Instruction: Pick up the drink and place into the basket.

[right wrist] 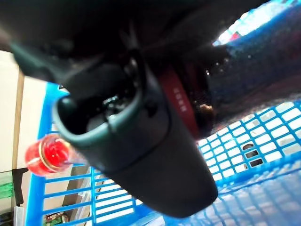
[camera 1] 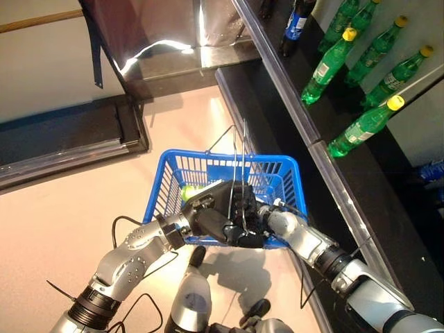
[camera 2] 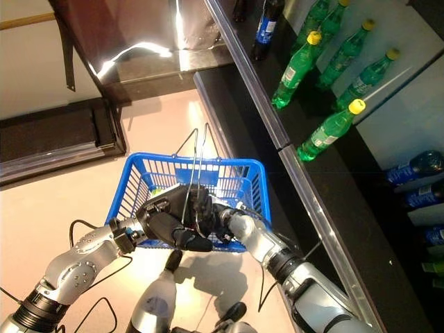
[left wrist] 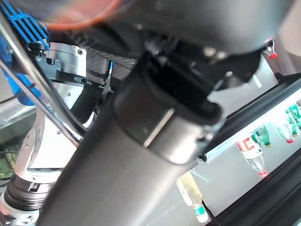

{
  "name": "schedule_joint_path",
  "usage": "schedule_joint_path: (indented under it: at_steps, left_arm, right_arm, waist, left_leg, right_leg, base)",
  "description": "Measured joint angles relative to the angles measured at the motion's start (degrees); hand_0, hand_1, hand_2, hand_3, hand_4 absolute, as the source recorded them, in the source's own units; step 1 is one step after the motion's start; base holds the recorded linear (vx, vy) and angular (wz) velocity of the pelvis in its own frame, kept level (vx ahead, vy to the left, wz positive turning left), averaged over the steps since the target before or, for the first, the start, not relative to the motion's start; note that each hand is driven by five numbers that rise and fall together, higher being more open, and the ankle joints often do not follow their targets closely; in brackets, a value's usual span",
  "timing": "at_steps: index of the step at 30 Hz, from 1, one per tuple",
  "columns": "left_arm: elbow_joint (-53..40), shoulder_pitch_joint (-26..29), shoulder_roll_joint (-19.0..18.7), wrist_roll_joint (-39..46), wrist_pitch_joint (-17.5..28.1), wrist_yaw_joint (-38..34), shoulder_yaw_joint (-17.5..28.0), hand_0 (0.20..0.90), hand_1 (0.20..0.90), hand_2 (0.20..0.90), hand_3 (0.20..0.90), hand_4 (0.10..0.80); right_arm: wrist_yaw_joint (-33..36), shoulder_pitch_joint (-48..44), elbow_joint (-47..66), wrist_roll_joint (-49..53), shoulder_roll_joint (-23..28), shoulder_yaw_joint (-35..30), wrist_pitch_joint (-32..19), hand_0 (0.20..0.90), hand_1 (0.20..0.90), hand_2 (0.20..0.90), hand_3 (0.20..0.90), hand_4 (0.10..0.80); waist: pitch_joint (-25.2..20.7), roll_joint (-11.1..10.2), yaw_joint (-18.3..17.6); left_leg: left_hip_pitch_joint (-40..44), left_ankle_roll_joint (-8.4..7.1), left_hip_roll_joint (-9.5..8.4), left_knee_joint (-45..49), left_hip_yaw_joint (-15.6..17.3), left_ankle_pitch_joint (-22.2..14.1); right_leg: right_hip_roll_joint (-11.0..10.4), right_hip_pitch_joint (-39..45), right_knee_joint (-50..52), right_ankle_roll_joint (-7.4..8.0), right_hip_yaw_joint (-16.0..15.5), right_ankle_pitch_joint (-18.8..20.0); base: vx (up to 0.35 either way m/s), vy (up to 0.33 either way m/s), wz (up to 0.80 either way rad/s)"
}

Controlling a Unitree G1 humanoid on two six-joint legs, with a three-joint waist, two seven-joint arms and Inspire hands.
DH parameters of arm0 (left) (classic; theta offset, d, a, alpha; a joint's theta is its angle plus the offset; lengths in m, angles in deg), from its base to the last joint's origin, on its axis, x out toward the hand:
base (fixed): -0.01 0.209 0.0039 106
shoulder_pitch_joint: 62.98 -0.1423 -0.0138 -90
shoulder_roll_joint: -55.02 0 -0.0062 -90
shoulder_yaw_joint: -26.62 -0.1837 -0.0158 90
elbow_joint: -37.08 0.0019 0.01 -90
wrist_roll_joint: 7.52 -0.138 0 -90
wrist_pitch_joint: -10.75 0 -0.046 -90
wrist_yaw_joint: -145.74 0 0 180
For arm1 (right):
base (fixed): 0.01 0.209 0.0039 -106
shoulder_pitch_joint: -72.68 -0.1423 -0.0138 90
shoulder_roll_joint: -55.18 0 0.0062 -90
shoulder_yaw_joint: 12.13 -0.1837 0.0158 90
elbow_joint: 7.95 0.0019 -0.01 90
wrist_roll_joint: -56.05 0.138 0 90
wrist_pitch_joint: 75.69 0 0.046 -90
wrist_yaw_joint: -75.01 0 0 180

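A dark shelf (camera 1: pixel 305 76) ran along the right side, carrying several green bottles (camera 1: pixel 330 62) with yellow caps standing upright, plus a dark bottle (camera 1: pixel 297 24) with a blue label farther along. Pale floor (camera 1: pixel 83 208) lay beside it.

The basket (camera 1: pixel 277 173) is bright blue with an open lattice of slots in its walls, and its wire handles (camera 1: pixel 239 149) are thin grey metal. Inside it a bottle (right wrist: pixel 47 153) shows a red cap. Beside the basket, the shelf (camera 1: pixel 326 159) is black and carries green bottles (camera 1: pixel 361 128) with yellow caps. The floor (camera 1: pixel 69 201) is pale pinkish beige.
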Motion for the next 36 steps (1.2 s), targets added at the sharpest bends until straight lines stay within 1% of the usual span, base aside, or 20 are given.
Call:
schedule_joint_path:
  at_steps: [1,10,15,30,36]
  left_arm:
    - [0.0,0.0,-0.1,0.0,-0.2,0.0,0.0,0.300,0.300,0.300,0.200,0.100]
    - [0.0,0.0,-0.4,-1.5,-1.1,0.0,-0.3,0.300,0.300,0.300,0.200,0.100]
    - [0.0,0.1,-1.1,-2.7,-2.9,0.1,-1.2,0.300,0.300,0.300,0.200,0.100]
    - [0.0,0.1,-1.2,-3.5,-2.9,0.1,-2.3,0.300,0.300,0.300,0.200,0.100]
    - [0.0,0.1,-1.1,-3.9,-2.9,-0.7,-1.6,0.300,0.300,0.300,0.200,0.100]
  right_arm:
    - [0.0,0.0,-0.3,0.0,-0.2,0.0,0.0,0.900,0.900,0.900,0.900,0.800]
    - [0.0,0.0,-0.5,0.0,-0.3,0.0,0.0,0.900,0.900,0.900,0.900,0.800]
    - [0.0,-0.6,-0.5,0.0,-0.4,0.0,-0.1,0.900,0.900,0.900,0.900,0.800]
    - [0.2,-1.5,-0.3,0.1,-0.4,-0.4,-0.1,0.900,0.900,0.900,0.900,0.800]
    - [1.1,-1.0,3.9,0.3,0.1,-1.4,0.1,0.900,0.900,0.900,0.900,0.800]
  waist:
    - [0.0,0.0,0.0]
    - [0.0,0.0,0.0]
    - [0.0,0.0,0.0]
    - [0.0,0.0,-0.2]
    - [0.0,0.0,-0.7]
  left_leg:
    - [0.0,0.00,-0.01,0.0,0.0,0.0]
    - [0.0,0.00,-0.02,0.0,0.0,0.0]
    - [0.0,0.00,-0.02,0.0,0.0,0.0]
    - [0.0,0.00,0.01,0.0,0.1,0.0]
    - [0.0,0.00,0.05,0.0,0.4,0.0]
  right_leg:
    - [0.0,0.0,0.0,0.00,0.0,0.0]
    - [0.0,0.0,0.0,0.00,0.0,0.0]
    - [0.0,0.0,0.0,0.00,0.0,0.0]
    - [0.0,0.0,0.0,0.01,0.1,0.0]
    - [-0.1,-0.2,0.0,0.01,0.2,0.0]
  base:
    - [0.000,0.000,0.00]
    - [0.000,0.000,0.00]
    - [0.000,0.000,0.00]
    - [0.000,0.000,0.00]
    - [0.000,0.000,0.00]
